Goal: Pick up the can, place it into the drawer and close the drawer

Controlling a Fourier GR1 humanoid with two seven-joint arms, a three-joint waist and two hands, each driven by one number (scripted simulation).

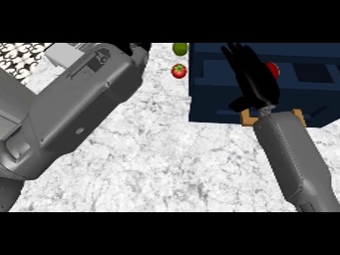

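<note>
Two grey forearms rise from the lower edge over a white speckled counter (pixel 172 164). The left forearm (pixel 69 114) fills the left side. The slimmer right forearm (pixel 297 159) is at the right.

Beyond them lies a navy drawer (pixel 209 99) with a tan handle (pixel 245 117) on its near wall, just beside the right wrist. The right robot hand (pixel 255 79) hovers over the drawer, fingers stretched straight, holding nothing. A red can (pixel 274 69) peeks out just beside it, apparently inside the drawer and mostly hidden.

Farther left, a tomato (pixel 178 70) and a green fruit (pixel 180 48) sit on the counter near the drawer. The left robot hand (pixel 138 48) barely shows at the top; whether it is open cannot be told.

Likely risks: the right robot hand could clip the can on withdrawing and tip it, jamming the drawer. An off-centre push on the handle could skew the drawer.
</note>
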